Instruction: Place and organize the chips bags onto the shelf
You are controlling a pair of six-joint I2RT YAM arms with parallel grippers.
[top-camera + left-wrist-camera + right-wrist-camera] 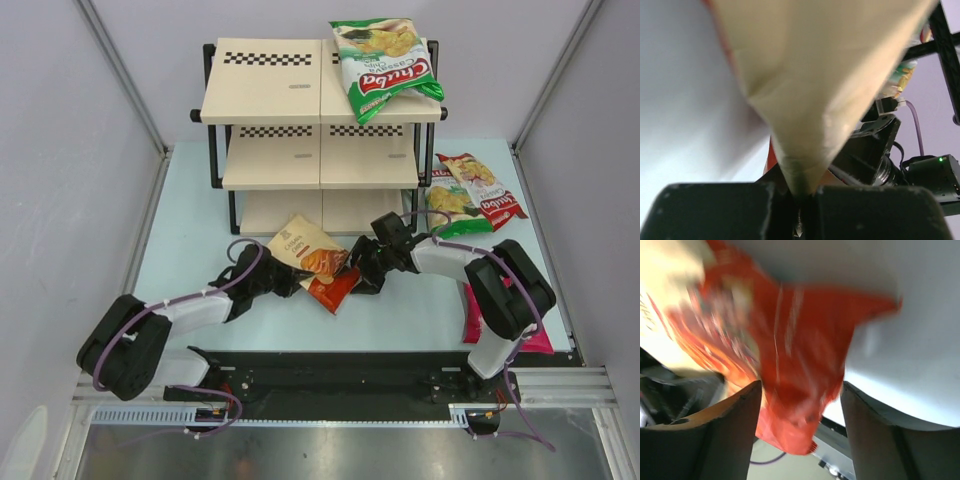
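The orange cassava bag [312, 258] hangs tilted just above the table in front of the shelf [270, 90]. My left gripper [283, 278] is shut on its beige left corner [815, 75]; the jaws [799, 192] pinch the seam. My right gripper [358, 272] is open around the bag's orange right end [790, 340], which lies between the spread fingers [725, 440] without being clamped. One green Chuba bag [385, 62] lies on the top tier at the right. A second Chuba bag [450, 205] and the red-and-white bag [490, 190] lie right of the shelf. The magenta bag [535, 335] lies under my right arm.
The shelf's middle and bottom boards [270, 165] hold nothing. White walls enclose the table on the left and right. My right arm's wrist [875, 150] shows close behind the bag in the left wrist view.
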